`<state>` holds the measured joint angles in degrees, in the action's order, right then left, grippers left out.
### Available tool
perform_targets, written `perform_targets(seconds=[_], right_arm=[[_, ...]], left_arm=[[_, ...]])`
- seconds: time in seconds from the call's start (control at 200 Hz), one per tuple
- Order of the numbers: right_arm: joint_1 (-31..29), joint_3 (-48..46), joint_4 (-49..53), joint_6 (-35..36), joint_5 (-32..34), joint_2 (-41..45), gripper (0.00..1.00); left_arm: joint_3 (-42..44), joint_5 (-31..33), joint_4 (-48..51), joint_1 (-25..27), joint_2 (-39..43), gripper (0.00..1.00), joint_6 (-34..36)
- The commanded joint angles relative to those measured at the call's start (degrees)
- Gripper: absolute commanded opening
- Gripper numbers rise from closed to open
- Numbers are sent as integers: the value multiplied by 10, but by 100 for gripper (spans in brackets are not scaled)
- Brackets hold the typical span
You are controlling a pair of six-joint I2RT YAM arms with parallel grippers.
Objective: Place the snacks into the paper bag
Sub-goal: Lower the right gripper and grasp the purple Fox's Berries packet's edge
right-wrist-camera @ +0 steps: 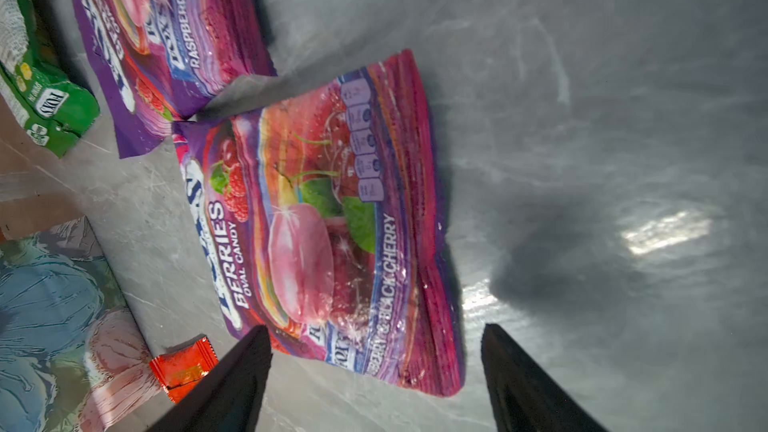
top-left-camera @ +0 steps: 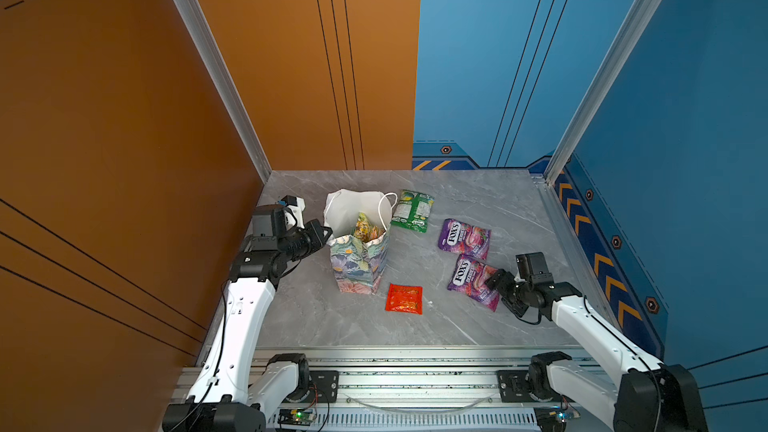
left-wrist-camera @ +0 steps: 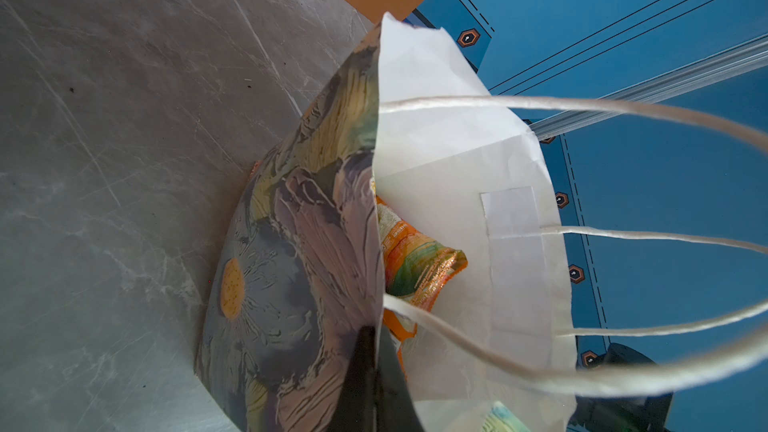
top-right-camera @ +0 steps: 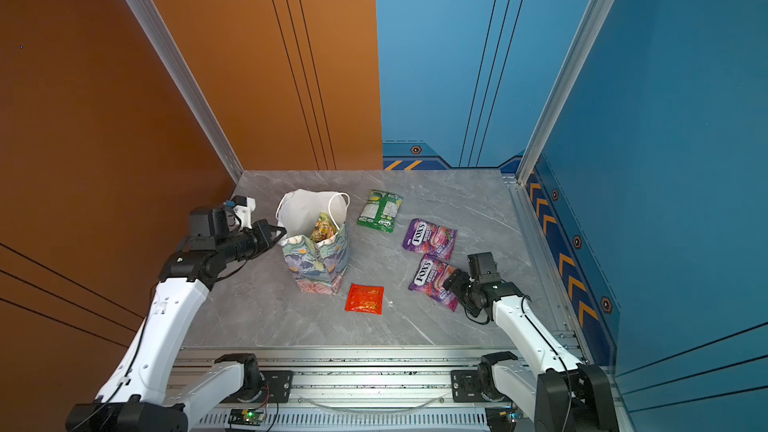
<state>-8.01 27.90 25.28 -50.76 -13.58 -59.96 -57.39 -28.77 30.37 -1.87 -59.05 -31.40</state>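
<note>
On the right of the tabletop, the right hand hangs low at the edge of the near purple packet, its jaws spread wide and empty. From the right wrist, that packet lies straight ahead, its long axis running away from the hand. One finger is over the packet's near end and the other over bare stone beside it. The right arm is plainly the nearer. The far purple packet, green packet and red packet also lie loose. Across the middle, the left hand is clamped tight on the rim of the bag, which stands upright and open-mouthed with an orange packet inside. Any carry would run leftward to that mouth.
</note>
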Motion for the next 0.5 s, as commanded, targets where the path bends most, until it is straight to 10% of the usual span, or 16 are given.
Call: perform_targets(seconds=[0.0,0.495], right_arm=[[9,-16,-16,16,-14,-2,81],[35,-72,-161,0,-80,-39,70]], left_arm=[[1,-5,4,1,1,0,-3],[0,-1,4,6,2,0,-7]])
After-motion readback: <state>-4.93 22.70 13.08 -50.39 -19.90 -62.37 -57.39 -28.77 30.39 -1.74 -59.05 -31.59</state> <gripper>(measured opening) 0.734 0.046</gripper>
